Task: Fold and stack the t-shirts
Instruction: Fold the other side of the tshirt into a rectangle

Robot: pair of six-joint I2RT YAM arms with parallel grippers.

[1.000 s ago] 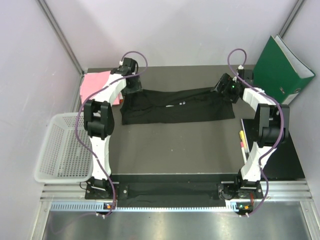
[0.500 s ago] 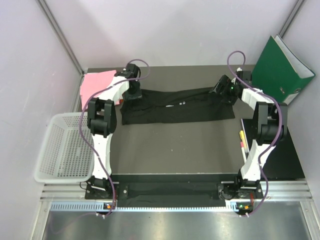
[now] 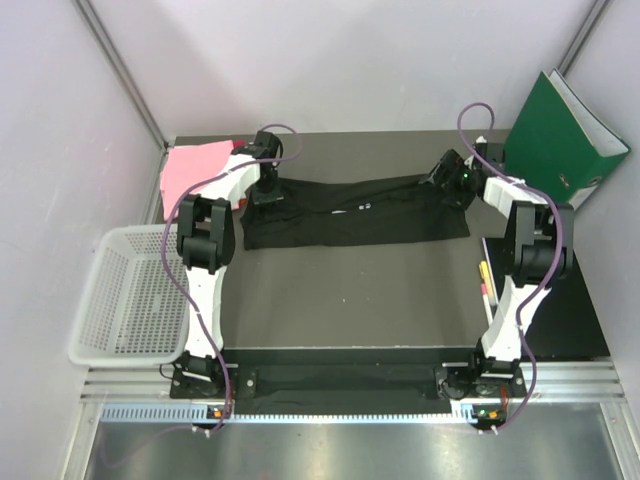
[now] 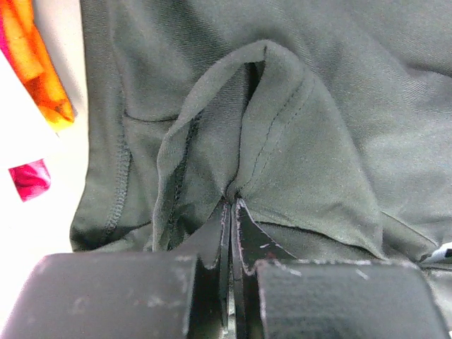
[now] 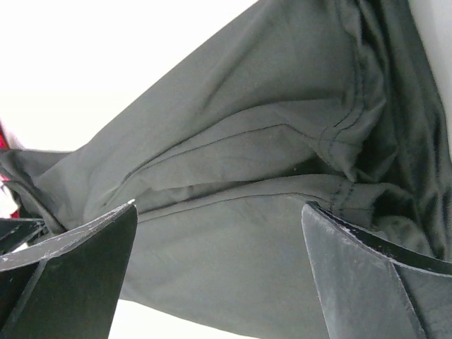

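At the far side of the counter, the black t-shirt lies as a long band running left to right. The light pink t-shirt sits in the far left corner, just beside the band's left end.

My left pincer is at that left end. Its two fingers are pressed together on a tented ridge of the black cloth, which rises in a little peak just past the tips. I cannot tell how many layers are caught in that pinch. My right pincer is at the right end with its fingers wide apart. They straddle the cloth with a stitched hem running between them and hold nothing.

I take the step in hand to be getting a matching hold on both ends so the band can be folded again. To do it well, my right side should settle lower until both fingers bracket the hem and every layer under it. It should close only once the cloth sits deep between them, not at the very tips.

My left hold looks shallow, so any lift should start slowly and at both ends together. The band needs enough tension to stay flat without the ridge slipping out. I would raise the left end straight up before carrying it across, so the pink shirt next to it is not dragged along. I would also bring the edges square to each other before letting go.
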